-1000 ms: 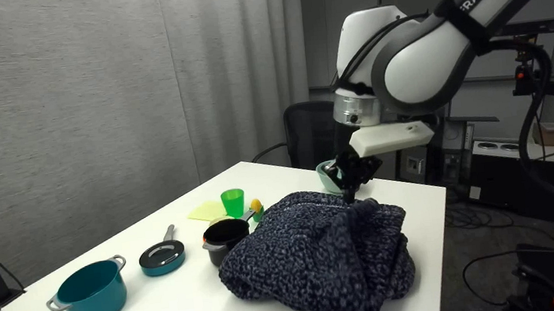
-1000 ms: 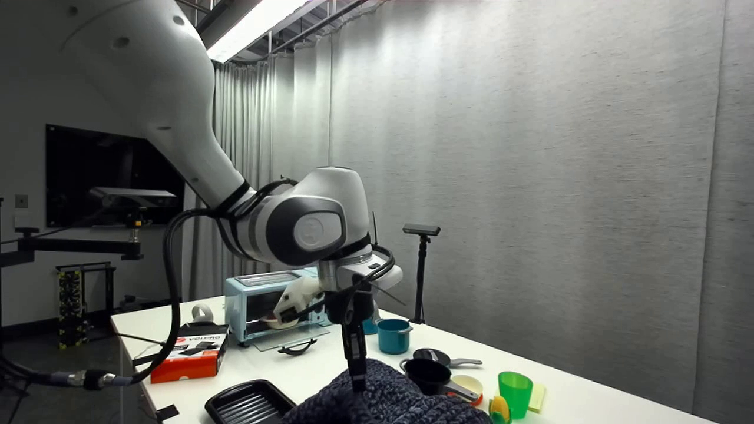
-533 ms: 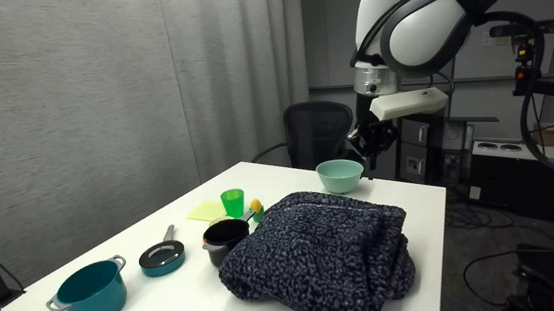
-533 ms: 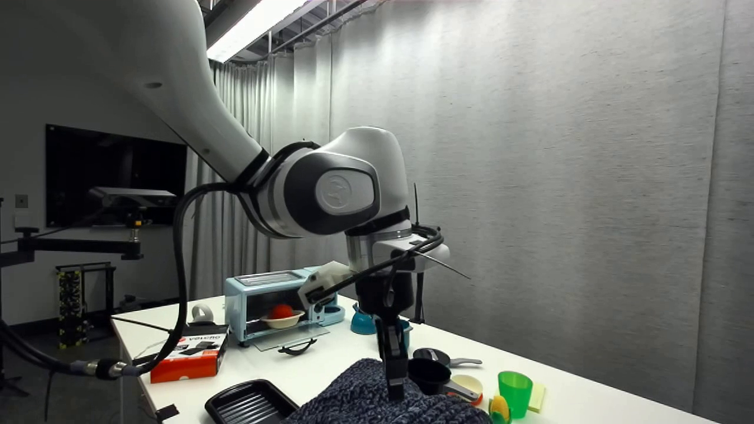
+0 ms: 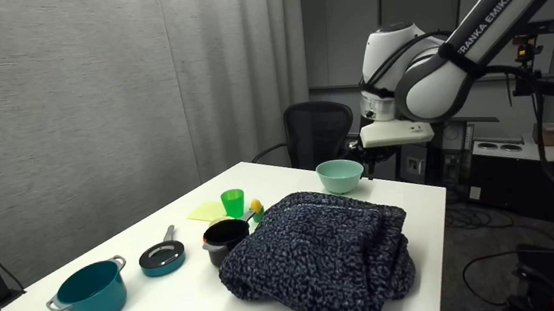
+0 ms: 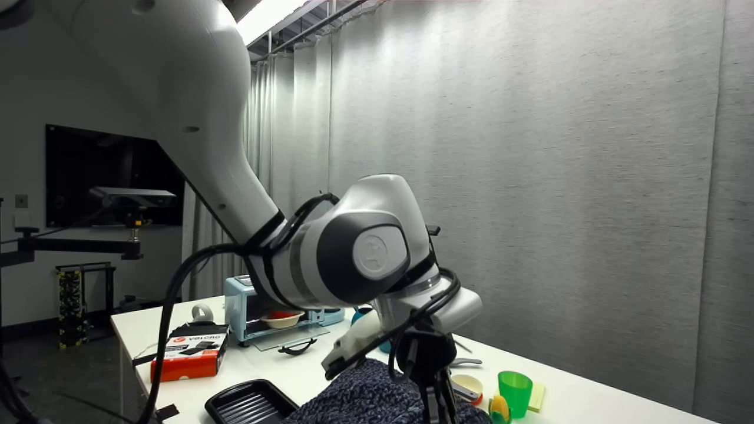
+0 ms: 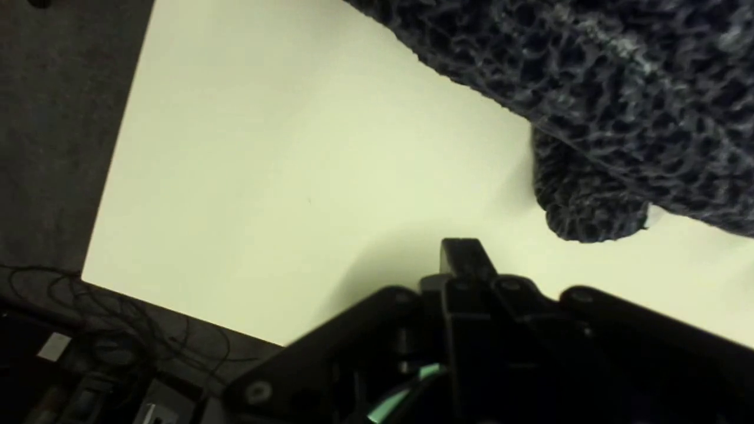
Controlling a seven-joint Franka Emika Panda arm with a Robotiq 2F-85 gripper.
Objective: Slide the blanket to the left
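Observation:
The navy-blue speckled blanket (image 5: 313, 254) lies rumpled in a heap near the right edge of the table. It shows at the bottom of an exterior view (image 6: 365, 391), partly behind the gripper, and in the upper right of the wrist view (image 7: 618, 100). My gripper (image 7: 468, 253) is shut with nothing between its fingers. It is above bare table, apart from the blanket. In an exterior view the gripper (image 5: 371, 169) is at the table's far end, beside the mint-green bowl. It also shows, tilted, in an exterior view (image 6: 439, 406).
The mint-green bowl (image 5: 340, 175) stands at the far edge. A black pot (image 5: 226, 238) is close against the blanket's left side. A green cup (image 5: 233, 203), small pan (image 5: 162, 256) and teal pot (image 5: 93, 292) stand further left. A black tray (image 6: 252, 403) and toaster oven (image 6: 238, 309) are nearby.
One second ago the gripper was at the blanket, with a fold pulled up. It has moved away toward the far end, then lowered and tilted. The fold has dropped flat.

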